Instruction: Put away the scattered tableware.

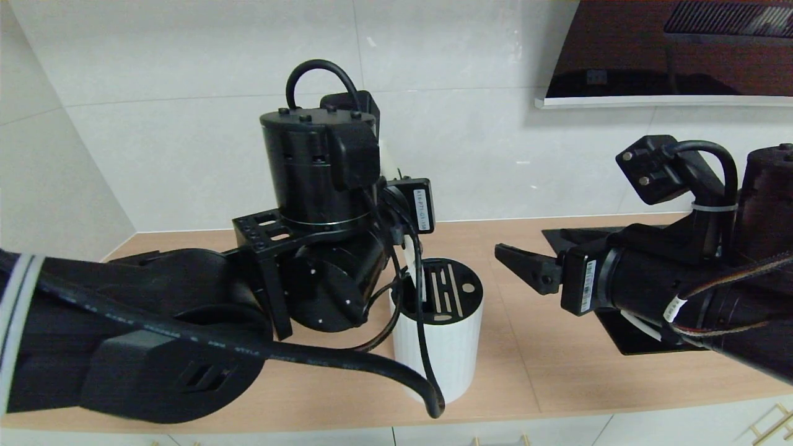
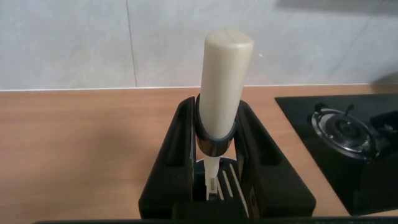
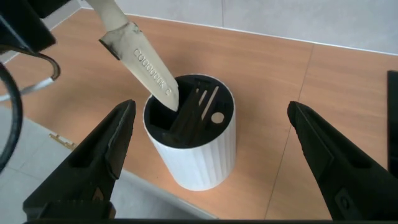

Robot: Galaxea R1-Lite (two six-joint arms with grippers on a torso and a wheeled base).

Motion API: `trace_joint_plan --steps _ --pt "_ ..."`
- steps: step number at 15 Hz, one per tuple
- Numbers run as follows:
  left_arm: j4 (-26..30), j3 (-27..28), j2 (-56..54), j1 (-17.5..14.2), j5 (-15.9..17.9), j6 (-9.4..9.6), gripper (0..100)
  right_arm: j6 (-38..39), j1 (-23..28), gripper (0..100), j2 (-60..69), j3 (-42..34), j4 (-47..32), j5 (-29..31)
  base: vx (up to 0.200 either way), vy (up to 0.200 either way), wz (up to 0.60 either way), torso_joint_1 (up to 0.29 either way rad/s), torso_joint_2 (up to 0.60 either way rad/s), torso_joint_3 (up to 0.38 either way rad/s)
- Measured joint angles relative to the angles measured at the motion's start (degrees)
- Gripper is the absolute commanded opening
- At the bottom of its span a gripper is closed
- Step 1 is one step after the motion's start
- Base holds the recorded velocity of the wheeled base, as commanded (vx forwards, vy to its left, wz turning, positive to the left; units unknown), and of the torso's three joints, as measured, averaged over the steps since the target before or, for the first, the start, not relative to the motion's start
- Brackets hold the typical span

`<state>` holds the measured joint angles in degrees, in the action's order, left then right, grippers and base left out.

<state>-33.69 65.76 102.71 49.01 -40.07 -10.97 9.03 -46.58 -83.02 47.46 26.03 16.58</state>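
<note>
A knife with a cream handle (image 2: 225, 81) and a pale blade (image 3: 148, 67) is clamped in my left gripper (image 2: 214, 134), which is shut on the handle just above the blade. The knife hangs point down, its tip at the black slotted top of a white ribbed knife holder (image 3: 200, 163). The holder (image 1: 441, 347) stands near the counter's front edge, partly behind my left wrist. My right gripper (image 3: 211, 111) is open, its fingers spread wide and pointing toward the holder and level with its top. In the head view the right gripper (image 1: 521, 263) sits just right of the holder.
A black cooktop (image 1: 619, 337) with a gas burner (image 2: 345, 129) lies on the wooden counter (image 1: 533, 371) to the right. A range hood (image 1: 669, 56) hangs above it. Tiled wall stands behind. Bare counter stretches left of the holder.
</note>
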Motion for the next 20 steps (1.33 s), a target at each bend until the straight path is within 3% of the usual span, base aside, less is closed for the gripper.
trace_joint_plan --steps 5,11,20 --pt "0.0 -0.5 2.7 1.2 -0.5 -0.30 0 -0.1 0.0 100 -0.2 -0.3 0.0 0.0 0.000 0.000 0.00 0.000 0.00 0.000" --pt "-0.4 -2.0 4.8 1.8 -0.7 -2.30 0 -0.1 0.0 100 -0.5 -0.4 0.1 0.0 0.000 0.000 0.00 0.000 0.00 0.000" --pt "0.3 -1.9 -0.1 1.8 -0.5 -2.38 0 -0.1 0.0 100 -1.1 -0.4 0.2 0.0 0.000 0.000 0.00 0.000 0.00 0.000"
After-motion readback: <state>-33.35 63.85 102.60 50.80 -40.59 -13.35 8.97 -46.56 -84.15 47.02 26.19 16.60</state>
